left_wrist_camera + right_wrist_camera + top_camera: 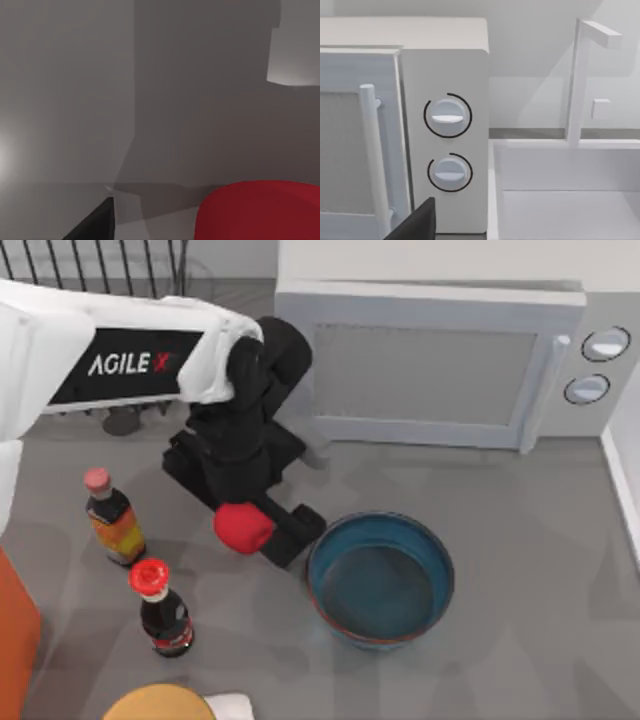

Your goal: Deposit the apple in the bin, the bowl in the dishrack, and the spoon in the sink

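Observation:
My left gripper point(264, 532) is open at the red apple point(241, 528), which rests on the table just left of the bowl. In the left wrist view the apple point(260, 210) is close up, beside one black fingertip point(95, 225). The teal-blue bowl point(380, 580) stands upright on the table at the centre right. The black wire dishrack point(100, 265) is at the back left, partly behind the left arm. The white sink point(570, 200) lies right of the microwave, facing my right gripper point(415, 225). The spoon is out of view.
A white microwave point(430, 360) stands at the back. Two bottles stand left of the apple, one with a pink cap point(112, 517) and one with a red cap point(162, 610). An orange container edge point(15, 640) is at the left, and a yellow object point(160, 704) is at the front.

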`<state>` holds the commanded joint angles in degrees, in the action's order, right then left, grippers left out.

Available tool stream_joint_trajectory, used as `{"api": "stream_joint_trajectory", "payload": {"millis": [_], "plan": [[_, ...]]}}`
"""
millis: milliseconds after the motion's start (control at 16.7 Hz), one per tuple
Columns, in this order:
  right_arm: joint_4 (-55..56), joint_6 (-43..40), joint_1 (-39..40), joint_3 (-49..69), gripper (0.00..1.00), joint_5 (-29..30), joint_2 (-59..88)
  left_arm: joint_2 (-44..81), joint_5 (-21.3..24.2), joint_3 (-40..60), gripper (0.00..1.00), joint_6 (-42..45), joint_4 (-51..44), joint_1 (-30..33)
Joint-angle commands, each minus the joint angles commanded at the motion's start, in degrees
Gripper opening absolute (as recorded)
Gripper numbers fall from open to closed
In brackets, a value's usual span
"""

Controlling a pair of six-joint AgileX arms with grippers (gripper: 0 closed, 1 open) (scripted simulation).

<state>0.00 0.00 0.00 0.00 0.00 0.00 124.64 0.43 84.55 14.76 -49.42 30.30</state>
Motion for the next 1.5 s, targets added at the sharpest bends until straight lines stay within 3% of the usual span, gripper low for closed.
{"api": "stream_joint_trajectory", "payload": {"millis": [60, 840, 1500], "plan": [[0.0, 0.0, 0.0, 0.0, 1.00, 0.0, 0.0, 0.0, 0.0, 0.0, 1.00, 0.0, 0.0, 0.0], [0.0, 0.0, 0.0, 0.0, 1.00, 0.0, 0.0, 0.0, 0.0, 0.0, 0.02, 0.0, 0.0, 0.0], [0.0, 0.0, 0.0, 0.0, 1.00, 0.0, 0.0, -1.2, 0.1, 1.2, 0.00, 0.0, -1.3, 0.0]]}}
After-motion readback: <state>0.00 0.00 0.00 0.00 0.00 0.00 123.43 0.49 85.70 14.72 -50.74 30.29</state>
